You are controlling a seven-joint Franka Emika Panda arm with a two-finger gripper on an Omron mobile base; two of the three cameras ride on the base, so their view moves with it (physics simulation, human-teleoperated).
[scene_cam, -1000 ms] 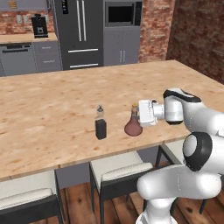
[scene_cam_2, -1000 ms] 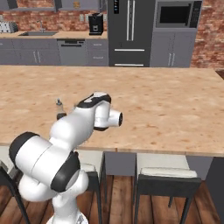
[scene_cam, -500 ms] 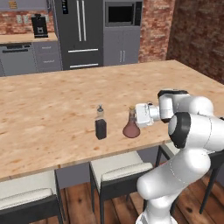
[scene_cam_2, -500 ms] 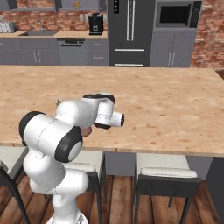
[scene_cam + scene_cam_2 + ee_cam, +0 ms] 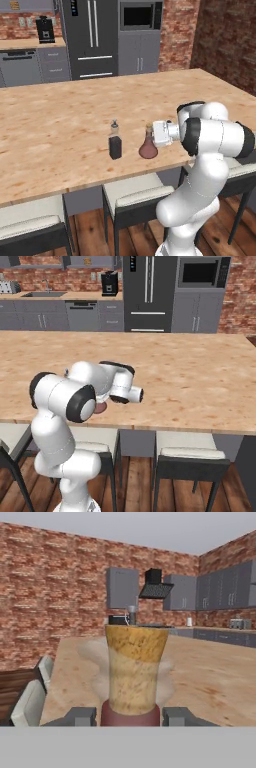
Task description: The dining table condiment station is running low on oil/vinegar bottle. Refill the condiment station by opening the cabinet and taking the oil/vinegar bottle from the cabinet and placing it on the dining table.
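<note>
Oil/vinegar bottle (image 5: pixel 148 148): a small reddish-brown flask with a round body and a tan cork, seen standing upright on the dining table (image 5: pixel 60 130) near its front edge, just beside a dark square bottle (image 5: pixel 115 144) with a metal pourer; the fetching from the cabinet is judged done, and the flask appears set down on the tabletop, though contact of its base with the wood cannot be confirmed; what is left is judged to be the release and the withdrawal of the arm. Gripper (image 5: pixel 130 716): held sideways at the flask's neck, its jaws drawn narrow with a dark fingertip (image 5: pixel 80 716) on each side just below the cork, so the flask is taken to be gripped; in the left base view the gripper (image 5: pixel 159 135) is seen touching the flask's top. Contents: reddish liquid fills the flask's body, below a clear neck; the square bottle has clear glass above its dark contents. Stools (image 5: pixel 137 197): cushioned, tucked under the near edge of the table.
</note>
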